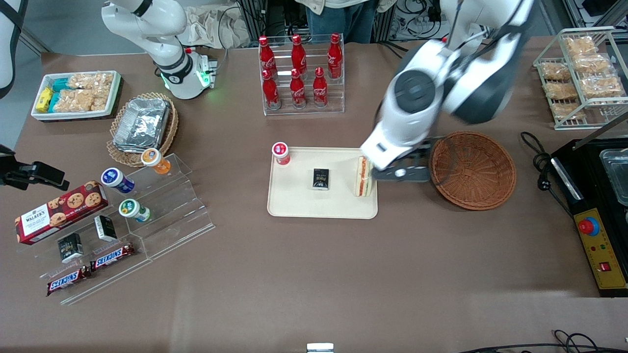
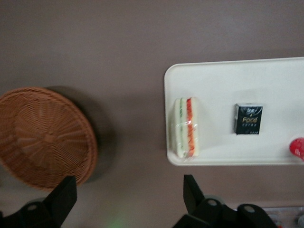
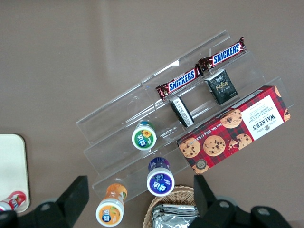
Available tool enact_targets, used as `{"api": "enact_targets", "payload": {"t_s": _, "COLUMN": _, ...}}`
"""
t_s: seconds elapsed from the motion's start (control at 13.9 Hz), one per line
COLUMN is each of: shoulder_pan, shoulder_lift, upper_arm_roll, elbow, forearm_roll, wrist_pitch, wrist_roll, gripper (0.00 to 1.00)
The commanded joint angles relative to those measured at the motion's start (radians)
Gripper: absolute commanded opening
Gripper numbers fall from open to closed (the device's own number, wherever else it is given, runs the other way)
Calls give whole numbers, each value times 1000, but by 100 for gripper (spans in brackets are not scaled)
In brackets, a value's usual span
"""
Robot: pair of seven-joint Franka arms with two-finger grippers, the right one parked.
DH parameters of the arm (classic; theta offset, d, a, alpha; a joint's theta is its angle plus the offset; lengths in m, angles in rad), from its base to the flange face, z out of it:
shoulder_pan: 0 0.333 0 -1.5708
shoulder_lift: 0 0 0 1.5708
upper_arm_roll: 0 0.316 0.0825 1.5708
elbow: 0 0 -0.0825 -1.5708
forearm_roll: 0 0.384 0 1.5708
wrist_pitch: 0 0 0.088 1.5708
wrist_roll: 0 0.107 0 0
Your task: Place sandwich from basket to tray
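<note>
The sandwich lies on the cream tray, on the tray's end nearest the basket, with its red and green filling facing up. The reddish-brown wicker basket sits beside the tray toward the working arm's end and holds nothing. My gripper hangs open and empty above the bare table between tray and basket. It is clear of the sandwich.
A red-capped little bottle and a black packet share the tray. A rack of cola bottles stands farther from the camera. A wire snack rack and a black machine flank the basket. An acrylic stand lies toward the parked arm's end.
</note>
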State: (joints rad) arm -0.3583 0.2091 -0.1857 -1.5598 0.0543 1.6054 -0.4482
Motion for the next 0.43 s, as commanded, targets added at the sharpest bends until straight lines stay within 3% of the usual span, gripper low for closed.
{"api": "enact_targets", "payload": {"t_s": 0.0, "shoulder_pan": 108, "shoulder_lift": -137, "upper_arm_roll": -8, "elbow": -40, "forearm_roll": -21, "wrist_pitch": -85, "wrist_roll": 100, "gripper": 100}}
{"api": "enact_targets", "payload": {"t_s": 0.22, "shoulder_pan": 243, "shoulder_lift": -198, "upper_arm_roll": -8, "elbow": -52, "forearm_roll": -92, "wrist_pitch": -78, "wrist_roll": 184, "gripper": 100}}
{"api": "enact_targets", "payload": {"t_s": 0.36, "shoulder_pan": 265, "shoulder_lift": -201, "upper_arm_roll": -5, "elbow": -39, "forearm_roll": -91, "wrist_pitch": -114, "wrist_roll": 287, "gripper": 100}}
